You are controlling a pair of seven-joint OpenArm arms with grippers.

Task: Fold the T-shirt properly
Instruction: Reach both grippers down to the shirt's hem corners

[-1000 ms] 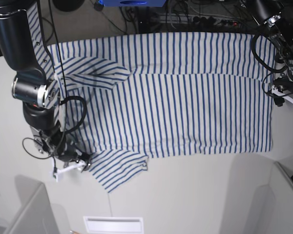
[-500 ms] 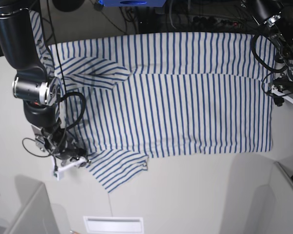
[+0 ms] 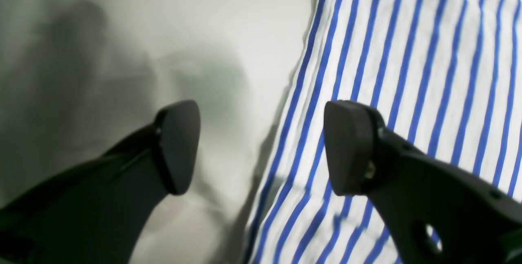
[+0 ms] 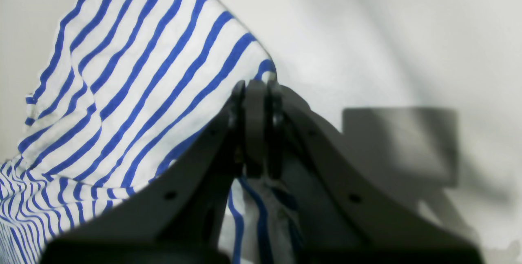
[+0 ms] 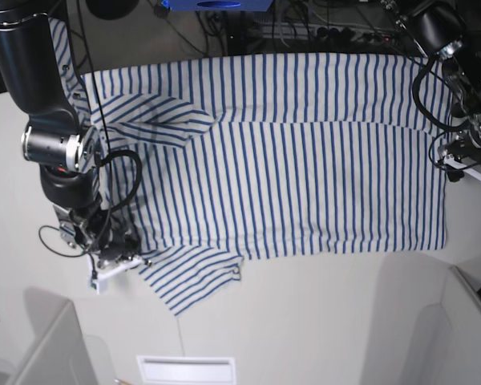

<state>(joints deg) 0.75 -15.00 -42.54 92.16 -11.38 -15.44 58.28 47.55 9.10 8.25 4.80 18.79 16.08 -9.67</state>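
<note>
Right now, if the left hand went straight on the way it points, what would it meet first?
Probably the side edge of the T-shirt: the open left hand straddles it, with bare table beside. Depth is unclear.

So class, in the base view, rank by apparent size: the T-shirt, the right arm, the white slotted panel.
1. T-shirt
2. Right arm, though it sits nearer the camera
3. White slotted panel

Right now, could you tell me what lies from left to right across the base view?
Right gripper → T-shirt → left gripper.
</note>
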